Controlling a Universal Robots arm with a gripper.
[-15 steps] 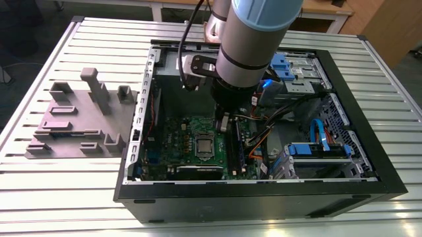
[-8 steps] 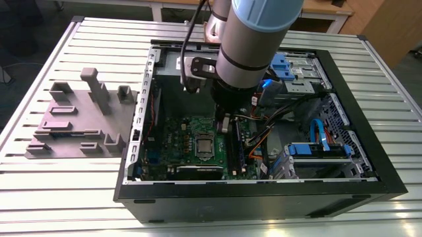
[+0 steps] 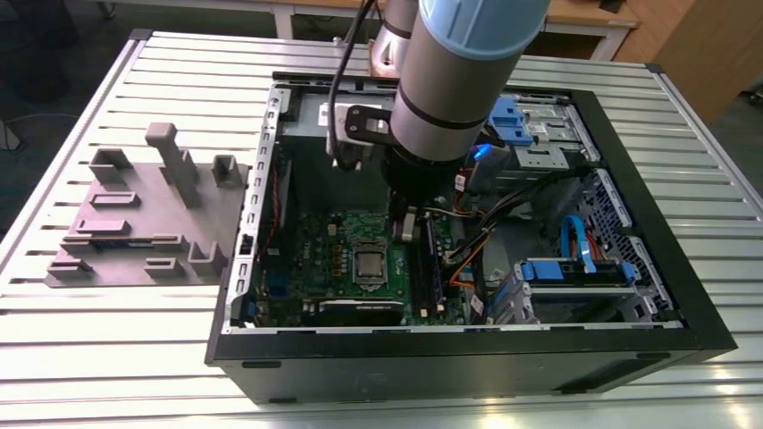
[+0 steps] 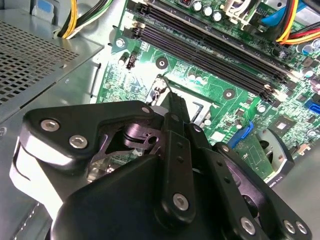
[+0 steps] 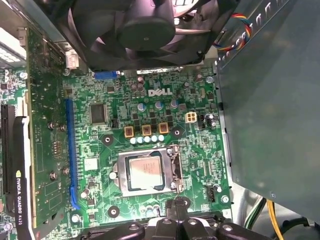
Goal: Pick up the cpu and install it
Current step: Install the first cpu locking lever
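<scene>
Motherboard [image 5: 100,165], socketed cpu [image 5: 145,171] beneath tool [image 5: 172,220]

Arm upright, claw [image 4: 172,107] seemingly closed, empty.

— Light? Even, diffuse overhead light was noted; soft glare was seen on the slatted table [image 3: 96,357].
— Focus? The gripper [image 4: 172,107] was rendered sharp; the case [image 3: 477,362] interior was left shadowed.
</scene>
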